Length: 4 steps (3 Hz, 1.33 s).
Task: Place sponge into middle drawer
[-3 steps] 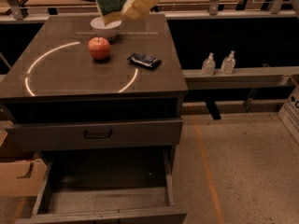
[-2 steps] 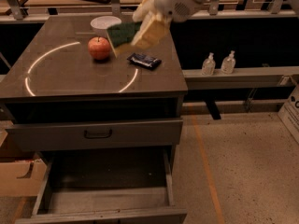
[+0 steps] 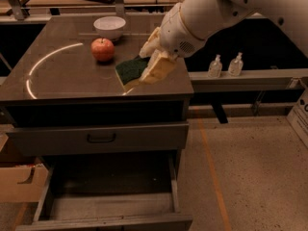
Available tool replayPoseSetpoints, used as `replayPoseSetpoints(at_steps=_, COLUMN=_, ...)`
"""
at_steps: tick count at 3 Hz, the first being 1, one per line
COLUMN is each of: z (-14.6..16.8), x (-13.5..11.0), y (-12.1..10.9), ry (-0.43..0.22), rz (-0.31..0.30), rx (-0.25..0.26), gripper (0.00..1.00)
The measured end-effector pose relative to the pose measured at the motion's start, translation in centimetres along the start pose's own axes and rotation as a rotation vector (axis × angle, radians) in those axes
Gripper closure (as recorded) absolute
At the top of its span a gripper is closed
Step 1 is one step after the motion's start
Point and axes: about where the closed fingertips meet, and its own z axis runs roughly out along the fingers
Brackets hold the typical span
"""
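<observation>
My gripper (image 3: 150, 61) is shut on the sponge (image 3: 131, 70), whose dark green layer faces the camera with pale yellow foam at its lower edge. It holds the sponge in the air over the front right part of the cabinet top (image 3: 62, 81). Below, the middle drawer (image 3: 110, 205) stands pulled open at the bottom of the view, grey floor bare, with side rails showing. The sponge is well above it and farther back.
A red apple (image 3: 103, 49) and a white bowl (image 3: 109, 27) sit on the cabinet top behind the sponge. A shut drawer with a black handle (image 3: 101, 138) is above the open one. Two small bottles (image 3: 225, 65) stand on a ledge at the right. A cardboard box (image 3: 19, 182) is at the left.
The arm has carried the sponge from the back of the cabinet top forward to its front right part. The dark snack packet is now hidden behind the arm.
</observation>
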Motion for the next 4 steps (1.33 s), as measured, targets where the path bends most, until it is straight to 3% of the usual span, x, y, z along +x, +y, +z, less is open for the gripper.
replayPoseSetpoints(at_steps=1, z=0.0, x=0.0, y=0.1, ry=0.000, rz=0.001, rx=-0.001, gripper=1.00)
replayPoseSetpoints(at_steps=2, z=1.2, x=1.1, y=2.8, ry=0.001, rz=0.068, rx=-0.020, gripper=1.00)
replayPoseSetpoints(at_steps=3, z=2.3, x=2.1, y=7.5, ry=-0.041, rz=0.215, rx=-0.016, gripper=1.00)
replayPoseSetpoints(at_steps=4, z=5.0, x=4.2, y=13.7, ry=-0.075, rz=0.346, rx=-0.047, gripper=1.00)
